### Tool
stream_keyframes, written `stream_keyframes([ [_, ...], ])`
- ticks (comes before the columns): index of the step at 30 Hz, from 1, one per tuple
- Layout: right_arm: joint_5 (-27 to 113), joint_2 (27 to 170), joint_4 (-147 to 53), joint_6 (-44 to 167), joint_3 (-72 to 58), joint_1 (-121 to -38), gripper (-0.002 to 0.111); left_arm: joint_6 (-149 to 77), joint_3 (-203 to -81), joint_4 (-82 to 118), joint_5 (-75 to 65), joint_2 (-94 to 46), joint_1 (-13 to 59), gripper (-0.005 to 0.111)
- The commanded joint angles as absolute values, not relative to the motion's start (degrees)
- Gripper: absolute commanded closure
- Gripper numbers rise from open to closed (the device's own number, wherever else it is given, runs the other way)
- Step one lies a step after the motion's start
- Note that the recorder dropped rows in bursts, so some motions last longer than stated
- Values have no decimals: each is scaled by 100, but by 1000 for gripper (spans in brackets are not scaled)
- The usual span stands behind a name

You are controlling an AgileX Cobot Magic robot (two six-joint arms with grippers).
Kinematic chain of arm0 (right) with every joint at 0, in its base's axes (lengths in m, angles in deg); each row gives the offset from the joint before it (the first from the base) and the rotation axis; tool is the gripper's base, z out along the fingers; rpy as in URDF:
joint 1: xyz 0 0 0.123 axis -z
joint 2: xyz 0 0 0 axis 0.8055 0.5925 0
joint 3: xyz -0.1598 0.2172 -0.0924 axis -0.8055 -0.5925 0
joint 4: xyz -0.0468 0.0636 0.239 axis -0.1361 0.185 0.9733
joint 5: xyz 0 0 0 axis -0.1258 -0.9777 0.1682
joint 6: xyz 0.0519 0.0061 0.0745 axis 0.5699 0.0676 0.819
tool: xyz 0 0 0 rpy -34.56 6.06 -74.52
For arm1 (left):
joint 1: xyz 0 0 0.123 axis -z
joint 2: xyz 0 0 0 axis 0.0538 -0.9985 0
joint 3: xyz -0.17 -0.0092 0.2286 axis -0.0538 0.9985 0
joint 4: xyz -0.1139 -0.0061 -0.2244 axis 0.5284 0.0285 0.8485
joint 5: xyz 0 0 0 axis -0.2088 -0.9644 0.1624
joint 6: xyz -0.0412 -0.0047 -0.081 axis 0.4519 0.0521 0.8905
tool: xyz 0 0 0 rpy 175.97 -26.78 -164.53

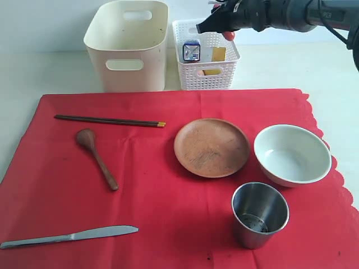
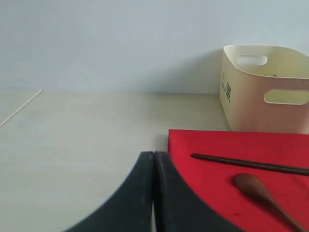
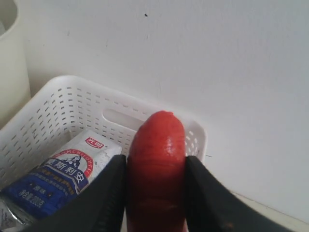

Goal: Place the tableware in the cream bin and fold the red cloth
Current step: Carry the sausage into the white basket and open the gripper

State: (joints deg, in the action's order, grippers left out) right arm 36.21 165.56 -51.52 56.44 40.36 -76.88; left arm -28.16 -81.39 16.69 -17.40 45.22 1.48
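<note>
The red cloth lies flat on the table with the tableware on it: dark chopsticks, a wooden spoon, a silver knife, a round wooden plate, a white bowl and a steel cup. The cream bin stands behind the cloth and looks empty. My right gripper is shut on a red sausage-like food item above the white lattice basket. Over the bare table by the cloth's corner, my left gripper is shut with nothing in it.
The lattice basket holds a blue-white carton and a yellow packet. A pale wall rises right behind the bin and basket. The cloth's scalloped edge runs along the right side.
</note>
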Motion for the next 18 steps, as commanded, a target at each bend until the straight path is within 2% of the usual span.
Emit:
stream_keyframes([
  [1, 3537, 16410, -5154, 5523, 4098, -7699, 108, -2836, -8141, 1681, -1727, 4553, 136, 107],
  [9, 3020, 16265, -5125, 5116, 4098, -7699, 108, -2836, -8141, 1681, -1727, 4553, 136, 107],
  [13, 2753, 16277, -4168, 3865, 4098, -7699, 108, -2836, -8141, 1681, -1727, 4553, 136, 107],
  [18, 3067, 16277, -3327, 3127, 4098, -7726, 108, -2836, -8141, 1681, -1727, 4553, 136, 107],
])
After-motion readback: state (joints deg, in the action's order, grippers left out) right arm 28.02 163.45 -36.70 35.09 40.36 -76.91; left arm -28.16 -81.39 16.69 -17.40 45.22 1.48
